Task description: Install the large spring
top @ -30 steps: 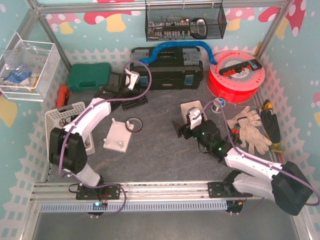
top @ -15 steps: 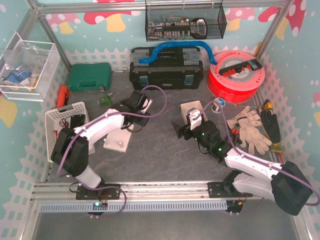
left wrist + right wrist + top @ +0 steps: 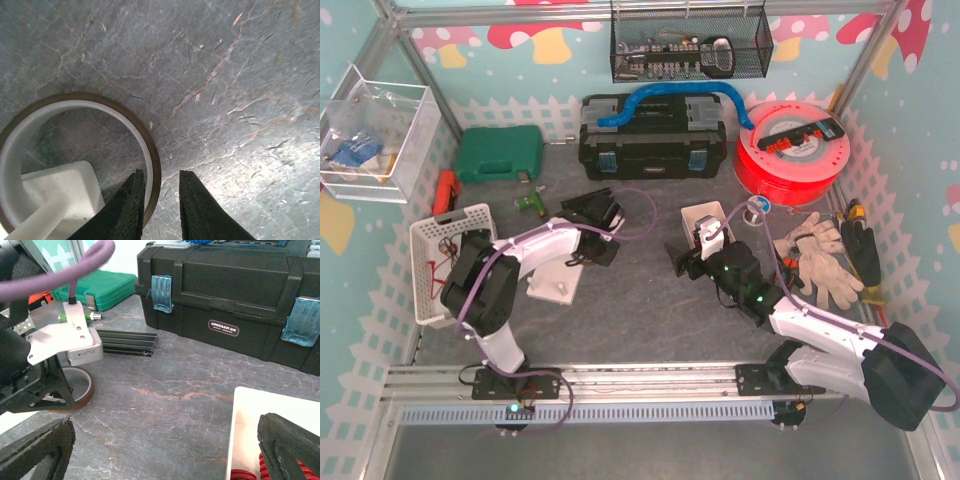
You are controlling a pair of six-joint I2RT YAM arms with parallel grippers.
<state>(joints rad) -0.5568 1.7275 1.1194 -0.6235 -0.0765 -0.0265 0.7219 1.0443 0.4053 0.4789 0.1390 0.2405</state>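
Observation:
Red spring coils (image 3: pixel 248 473) lie in a white bin (image 3: pixel 250 430) at the lower right of the right wrist view; I cannot tell if they are the large spring. My right gripper (image 3: pixel 162 450) stands wide open, one finger over that bin, holding nothing. My left gripper (image 3: pixel 161 200) is down at a brown tape roll (image 3: pixel 156 165). Its fingers straddle the roll's wall a narrow gap apart, with a sliver of table between the outer finger and the roll. A white plate with posts (image 3: pixel 555 280) lies beside the roll.
A black toolbox (image 3: pixel 653 150), a red filament spool (image 3: pixel 790 150) and a green case (image 3: pixel 500 152) line the back. A black extrusion bar (image 3: pixel 127 342) lies behind the roll. Gloves (image 3: pixel 820 255) lie at the right, a white basket (image 3: pixel 445 250) at the left.
My left arm swung from near the toolbox forward and down to the tape roll, and its jaws narrowed from wide open. The right arm has not moved.

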